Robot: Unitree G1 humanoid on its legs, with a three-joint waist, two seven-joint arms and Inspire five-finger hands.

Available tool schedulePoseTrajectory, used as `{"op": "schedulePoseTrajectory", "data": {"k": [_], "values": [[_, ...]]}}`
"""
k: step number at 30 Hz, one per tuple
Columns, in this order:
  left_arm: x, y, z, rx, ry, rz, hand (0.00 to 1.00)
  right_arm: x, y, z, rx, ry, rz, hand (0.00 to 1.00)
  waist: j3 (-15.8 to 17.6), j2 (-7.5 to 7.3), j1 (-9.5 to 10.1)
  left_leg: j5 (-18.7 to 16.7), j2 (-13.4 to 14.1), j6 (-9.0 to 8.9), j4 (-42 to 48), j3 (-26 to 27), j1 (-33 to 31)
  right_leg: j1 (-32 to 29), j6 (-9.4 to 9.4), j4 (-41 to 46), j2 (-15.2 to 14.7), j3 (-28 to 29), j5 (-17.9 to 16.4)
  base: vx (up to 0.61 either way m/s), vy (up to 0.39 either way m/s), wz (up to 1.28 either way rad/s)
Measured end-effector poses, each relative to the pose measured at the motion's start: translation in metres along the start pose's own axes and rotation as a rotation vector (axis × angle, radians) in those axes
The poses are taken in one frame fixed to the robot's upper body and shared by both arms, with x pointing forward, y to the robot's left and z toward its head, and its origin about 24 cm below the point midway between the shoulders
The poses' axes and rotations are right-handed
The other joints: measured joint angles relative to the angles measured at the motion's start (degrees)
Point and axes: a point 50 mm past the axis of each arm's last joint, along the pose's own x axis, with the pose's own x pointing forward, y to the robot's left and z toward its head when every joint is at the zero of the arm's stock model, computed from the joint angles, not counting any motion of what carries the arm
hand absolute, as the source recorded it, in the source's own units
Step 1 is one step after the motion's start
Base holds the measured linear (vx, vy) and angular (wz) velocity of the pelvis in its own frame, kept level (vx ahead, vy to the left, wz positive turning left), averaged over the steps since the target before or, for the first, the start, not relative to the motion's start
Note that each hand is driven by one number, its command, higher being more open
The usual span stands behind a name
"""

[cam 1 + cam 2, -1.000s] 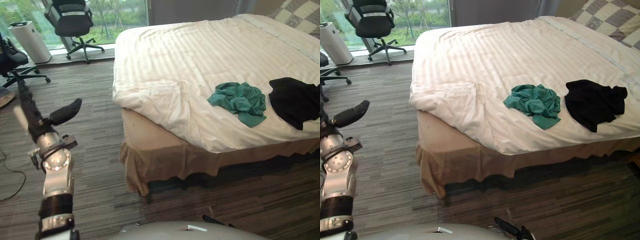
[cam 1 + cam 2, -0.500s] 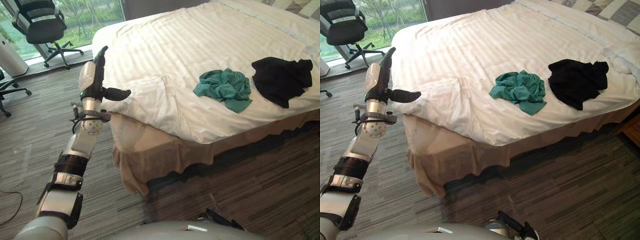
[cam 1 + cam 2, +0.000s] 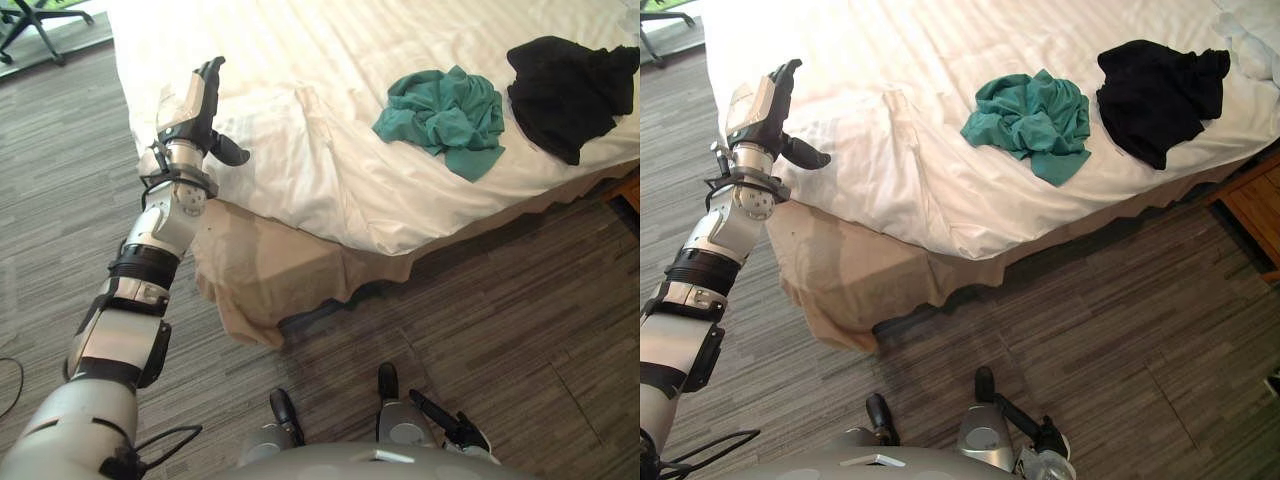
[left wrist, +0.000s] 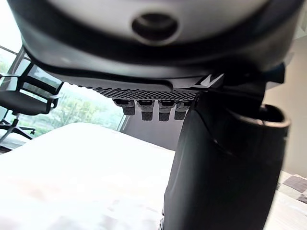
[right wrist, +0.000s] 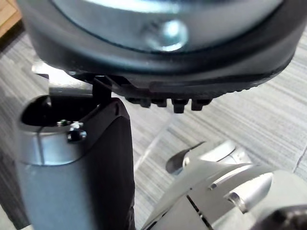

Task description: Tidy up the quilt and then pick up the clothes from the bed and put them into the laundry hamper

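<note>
The R hand [image 5: 76, 163] is hung low over the floor w/ fingers relaxed, idle, while the L hand [image 3: 190, 105] is held at the bed [image 3: 270, 270] corner, fingers straight, thumb out, nothing gripped, prob. lined up for the quilt [image 3: 300, 170]'s folded-back corner just beside it, w/ green clothes [image 3: 440, 105] & black clothes [image 3: 570, 80] lying farther right on the quilt.
</note>
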Motion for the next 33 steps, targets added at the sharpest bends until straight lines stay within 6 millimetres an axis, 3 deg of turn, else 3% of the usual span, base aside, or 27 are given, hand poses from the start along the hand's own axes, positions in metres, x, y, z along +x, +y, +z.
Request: {"op": "schedulePoseTrajectory", "data": {"k": [9, 21, 22, 33], "values": [[0.023, 0.020, 0.043, -0.033, -0.108, 0.072, 1.00, -0.002, 0.008, 0.007, -0.019, -0.047, 0.020, 1.00, 1.4, -0.98, 1.04, -0.6, 1.0, -0.11, 1.3, 3.9, -3.9, -6.1, 0.44, 1.9, 0.1, 2.5, 0.5, -0.01, -0.017, -0.16], [0.025, -0.023, 0.049, -0.123, -0.016, -0.167, 1.00, -0.002, 0.013, 0.019, -0.021, -0.093, 0.048, 1.00, 1.5, -1.27, 3.19, -0.6, 1.8, -0.14, 1.3, 4.5, -4.2, -6.9, 0.77, 2.9, 0.6, 0.5, 1.9, 0.00, -0.008, -0.01], [0.025, -0.025, 0.045, -0.117, 0.005, -0.189, 0.00, -0.002, 0.015, 0.021, -0.030, -0.100, 0.054, 1.00, 1.5, -1.27, 3.21, -0.6, 1.8, -0.15, 1.3, 4.5, -4.2, -6.8, 0.77, 2.9, 0.6, 0.3, 1.9, 0.00, -0.011, 0.05], [0.020, -0.042, 0.043, -0.127, 0.058, -0.281, 0.00, -0.001, 0.040, 0.036, -0.053, -0.136, 0.135, 1.00, 1.5, -1.32, 4.70, -0.6, 2.3, -0.16, 2.0, 3.5, -3.4, -4.5, 0.76, 2.9, 0.6, -2.0, 1.9, 0.00, -0.012, 0.08]]}}
